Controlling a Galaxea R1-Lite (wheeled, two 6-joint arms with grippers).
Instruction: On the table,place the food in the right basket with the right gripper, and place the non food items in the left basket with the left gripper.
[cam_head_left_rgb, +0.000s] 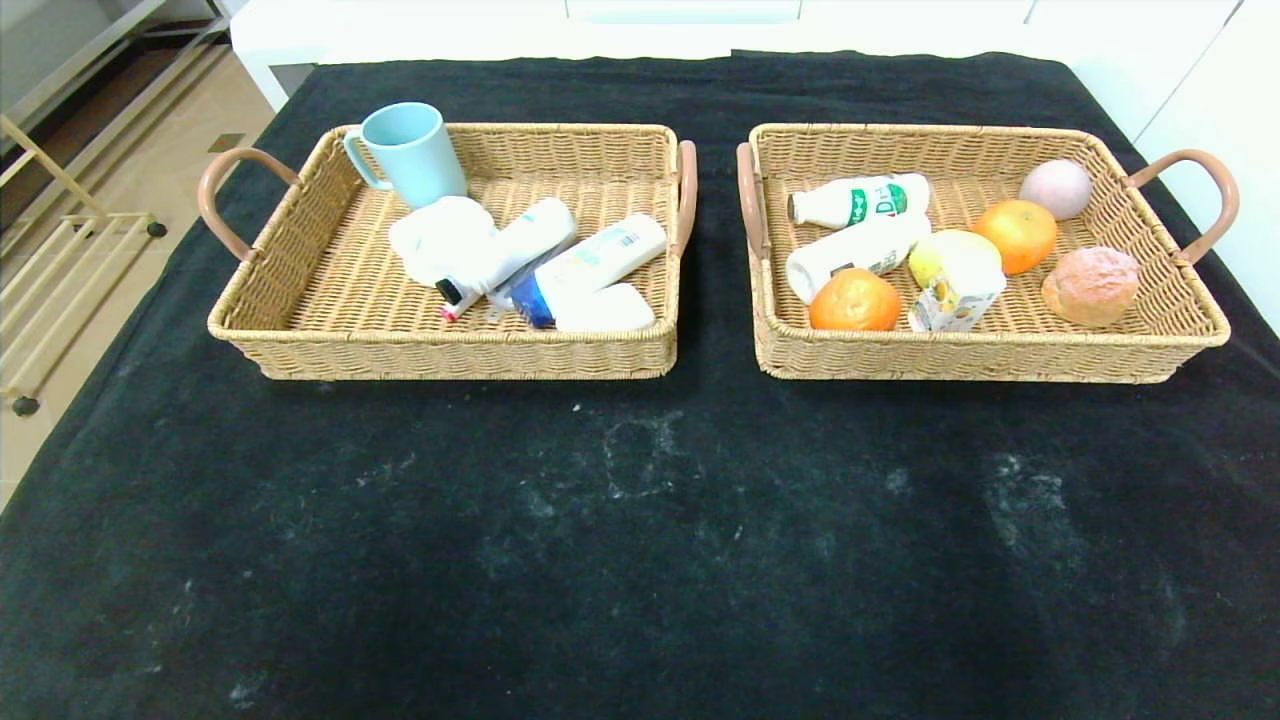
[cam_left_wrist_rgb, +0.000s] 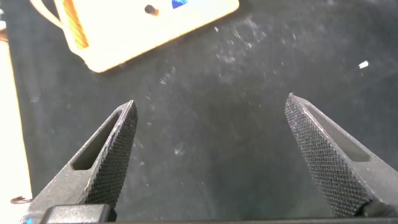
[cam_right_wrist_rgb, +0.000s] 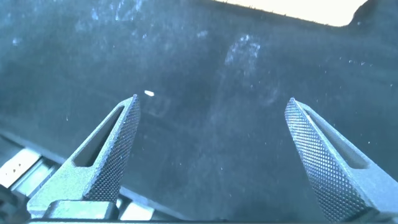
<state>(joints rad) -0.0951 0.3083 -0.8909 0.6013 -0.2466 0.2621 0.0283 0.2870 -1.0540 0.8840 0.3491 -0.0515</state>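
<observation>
Both grippers' arms outside head view; lemon (cam_head_left_rgb: 926, 262) half behind carton (cam_head_left_rgb: 958, 292).

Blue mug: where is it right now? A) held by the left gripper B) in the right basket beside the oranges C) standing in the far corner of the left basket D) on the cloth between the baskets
C: the blue mug stands upright in the far corner of the left basket, behind the white bottles.

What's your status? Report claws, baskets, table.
Left claw and right claw open, empty, over bare cloth. Food in right basket, non food items in left basket. Table front holds nothing loose.
</observation>
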